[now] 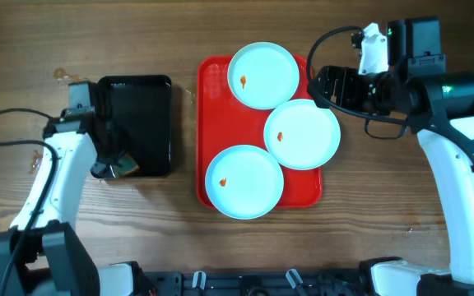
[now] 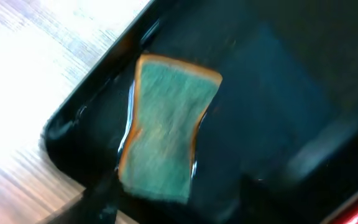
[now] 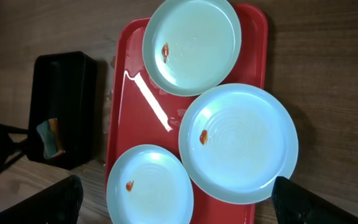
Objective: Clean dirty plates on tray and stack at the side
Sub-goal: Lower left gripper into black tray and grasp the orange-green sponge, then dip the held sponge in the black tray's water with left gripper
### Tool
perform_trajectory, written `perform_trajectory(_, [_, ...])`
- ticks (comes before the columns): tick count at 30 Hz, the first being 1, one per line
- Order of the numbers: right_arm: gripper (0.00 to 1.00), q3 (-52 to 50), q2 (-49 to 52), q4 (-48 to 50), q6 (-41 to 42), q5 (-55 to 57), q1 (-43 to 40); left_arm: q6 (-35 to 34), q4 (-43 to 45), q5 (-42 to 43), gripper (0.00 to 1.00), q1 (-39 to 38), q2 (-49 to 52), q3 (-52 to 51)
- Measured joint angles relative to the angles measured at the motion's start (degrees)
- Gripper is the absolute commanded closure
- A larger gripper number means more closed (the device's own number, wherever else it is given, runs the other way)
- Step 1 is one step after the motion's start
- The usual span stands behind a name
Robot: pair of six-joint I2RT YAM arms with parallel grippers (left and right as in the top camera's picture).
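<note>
Three pale blue plates lie on the red tray (image 1: 212, 107), each with a small orange-red smear: a far one (image 1: 263, 76), a middle one (image 1: 303, 134) and a near one (image 1: 244, 182). The right wrist view shows the far (image 3: 194, 43), middle (image 3: 238, 143) and near (image 3: 149, 190) plates on the tray (image 3: 123, 112). My right gripper (image 1: 318, 86) (image 3: 179, 208) is wide open and empty, above the tray's far right corner. My left gripper (image 1: 109, 164) (image 2: 173, 206) hangs open over a green sponge with an orange edge (image 2: 166, 124) (image 1: 125, 169), its blurred fingers beside the sponge's near end.
The sponge lies in a glossy black tray (image 1: 142, 115) (image 2: 278, 93) left of the red tray; both also show in the right wrist view (image 3: 73, 93). Small orange specks (image 1: 60, 74) mark the wooden table at the far left.
</note>
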Motion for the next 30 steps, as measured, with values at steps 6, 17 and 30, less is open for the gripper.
perform_trajectory(6, [0.02, 0.0, 0.0, 0.0, 0.0, 0.04, 0.0, -0.11, 10.62, -0.57, 0.48, 0.0, 0.26, -7.04])
perform_trajectory(17, [0.03, 0.0, -0.02, 0.0, 0.24, 0.04, 0.0, 0.24, 16.98, -1.44, 0.96, 0.0, 5.75, -10.45])
perform_trajectory(30, [0.05, 0.0, 0.0, 0.07, 0.66, 0.02, 0.0, 14.05, 16.81, 2.01, 0.95, -6.8, 5.35, 0.55])
